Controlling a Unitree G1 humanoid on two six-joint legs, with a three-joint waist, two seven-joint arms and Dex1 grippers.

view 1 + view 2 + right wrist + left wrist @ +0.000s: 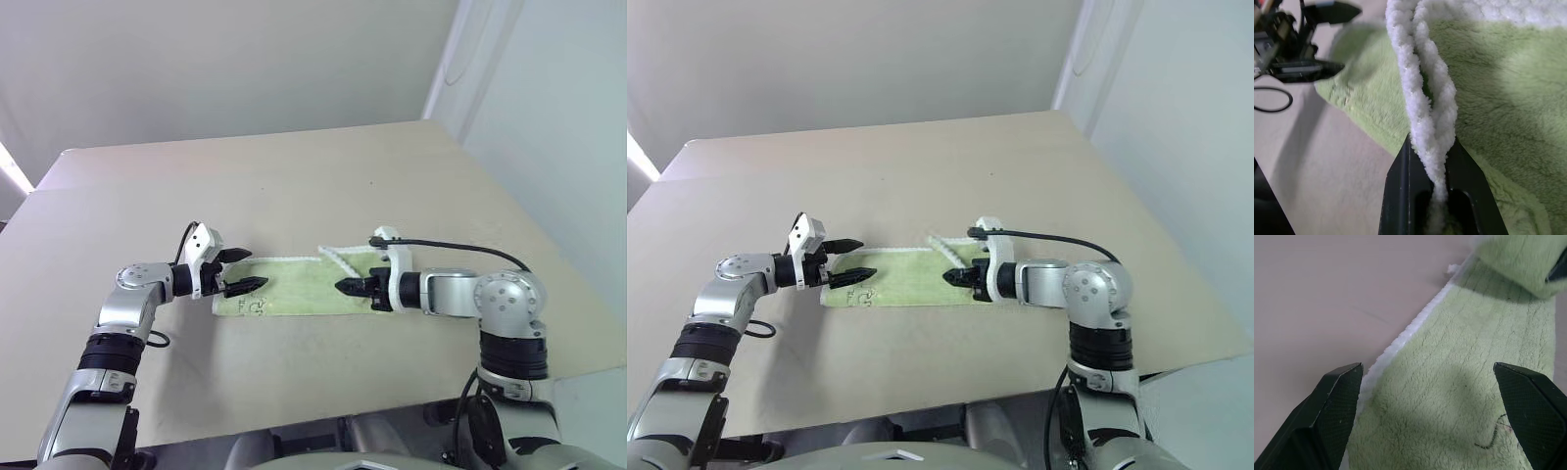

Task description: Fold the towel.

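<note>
The towel (294,294), light yellow-green with white edging, lies as a narrow strip on the tan table (294,186). Its right end is lifted and doubled over toward the left. My right gripper (343,286) is shut on that end's white edging (1425,107), which runs between its fingers (1400,196). My left gripper (253,270) hovers open just over the towel's left end, near the small embroidered mark (253,307). In the left wrist view the open fingers (1327,416) straddle the flat terry cloth (1459,382) and its white border. The left gripper (1312,39) also appears in the right wrist view.
A black cable (460,250) arches over my right wrist, and another loops beside my left forearm (157,340). The table's front edge (294,421) runs well below the towel. A pale wall (549,117) stands beyond the table's right edge.
</note>
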